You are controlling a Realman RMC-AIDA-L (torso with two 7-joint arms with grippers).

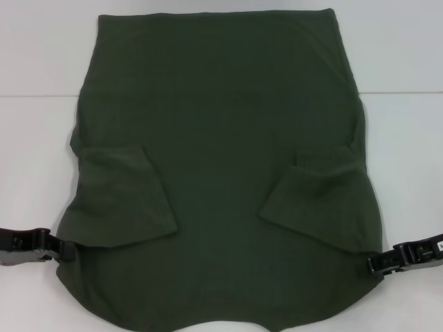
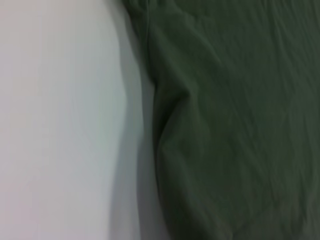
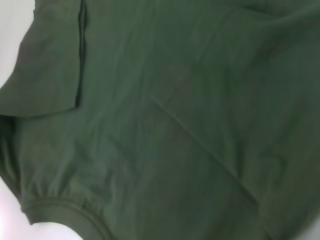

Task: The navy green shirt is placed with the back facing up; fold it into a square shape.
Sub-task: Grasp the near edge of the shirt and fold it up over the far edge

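Observation:
The navy green shirt [image 1: 221, 173] lies flat on the white table [image 1: 34, 159], plain side up. Its hem is at the far end and its collar curve is at the near edge. Both short sleeves are folded inward onto the body, the left sleeve [image 1: 121, 197] and the right sleeve [image 1: 318, 200]. My left gripper [image 1: 68, 249] is at the shirt's near left edge, at shoulder height, and touches the cloth. My right gripper [image 1: 372, 265] is at the near right edge in the same way. The left wrist view shows the shirt's side edge [image 2: 155, 125]. The right wrist view shows a folded sleeve [image 3: 50, 75].
White table surface [image 2: 60, 120] runs along both sides of the shirt. A seam line in the table [image 1: 401, 93] crosses behind the shirt's upper half. Nothing else lies on the table.

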